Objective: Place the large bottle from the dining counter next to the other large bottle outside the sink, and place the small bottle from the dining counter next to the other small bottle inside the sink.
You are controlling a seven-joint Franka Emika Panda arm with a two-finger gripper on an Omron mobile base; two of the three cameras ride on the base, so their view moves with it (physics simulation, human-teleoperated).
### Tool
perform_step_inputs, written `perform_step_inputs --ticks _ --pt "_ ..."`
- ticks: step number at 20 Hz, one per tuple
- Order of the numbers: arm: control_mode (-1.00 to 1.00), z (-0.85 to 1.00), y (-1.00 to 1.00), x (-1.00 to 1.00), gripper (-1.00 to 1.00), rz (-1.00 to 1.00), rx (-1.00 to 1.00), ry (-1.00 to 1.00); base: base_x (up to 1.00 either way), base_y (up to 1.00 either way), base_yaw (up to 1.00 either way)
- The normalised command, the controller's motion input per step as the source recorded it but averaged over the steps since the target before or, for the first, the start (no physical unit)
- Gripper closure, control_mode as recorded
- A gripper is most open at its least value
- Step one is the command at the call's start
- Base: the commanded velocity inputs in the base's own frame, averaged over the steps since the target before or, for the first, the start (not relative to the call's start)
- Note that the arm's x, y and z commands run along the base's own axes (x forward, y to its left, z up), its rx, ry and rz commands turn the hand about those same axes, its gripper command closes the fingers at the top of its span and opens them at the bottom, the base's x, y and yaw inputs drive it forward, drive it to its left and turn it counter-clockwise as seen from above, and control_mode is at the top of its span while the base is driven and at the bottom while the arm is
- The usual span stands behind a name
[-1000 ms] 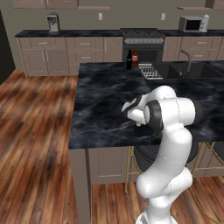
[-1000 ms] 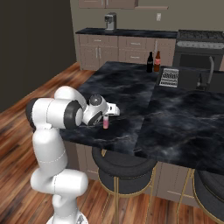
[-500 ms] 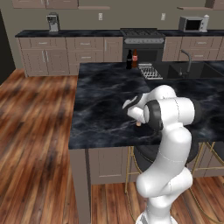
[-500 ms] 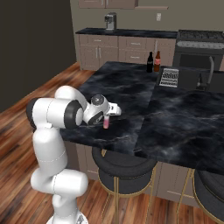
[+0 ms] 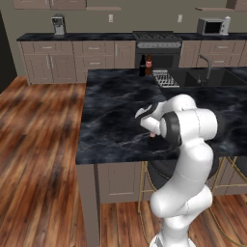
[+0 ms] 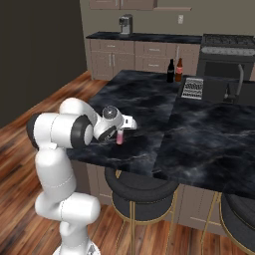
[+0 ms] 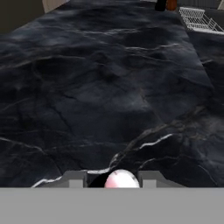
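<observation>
Tiny pink bottle (image 6: pixel 119 137) with a light top stands near the front edge of the black white-veined marble dining counter (image 6: pixel 149 99), clamped between the white arm's gripper (image 6: pixel 121 131) fingers (pink shows between them in the hand view). Tall brown red-labelled bottle (image 6: pixel 179 70) stands far back beside the tall black bottle (image 6: pixel 170 70).

Even, soft rendered light, faint shadows, slightly blurry, no glare.

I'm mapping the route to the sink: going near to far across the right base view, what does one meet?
Small pink bottle in the gripper → bare dining counter → dish rack → black bottle and brown bottle side by side → coffee machine.
</observation>
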Motion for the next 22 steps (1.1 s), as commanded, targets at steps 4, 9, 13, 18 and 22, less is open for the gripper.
perform_step_inputs --ticks 4,9,13,18,22 --pt "-1.0 0.23 0.21 -0.17 1.0 0.0 0.0 -0.02 0.0 0.0 0.0" --pt "-1.0 0.13 0.19 -0.22 1.0 0.0 0.0 -0.02 0.0 0.0 0.0" --pt "-1.0 0.02 0.13 -0.06 1.0 0.0 0.0 0.0 0.0 0.0 0.0" --pt "-1.0 0.0 0.12 -0.4 1.0 0.0 0.0 -0.01 0.0 0.0 0.0" --pt "-1.0 0.05 0.08 -0.77 1.0 0.0 0.0 -0.08 0.0 0.0 0.0"
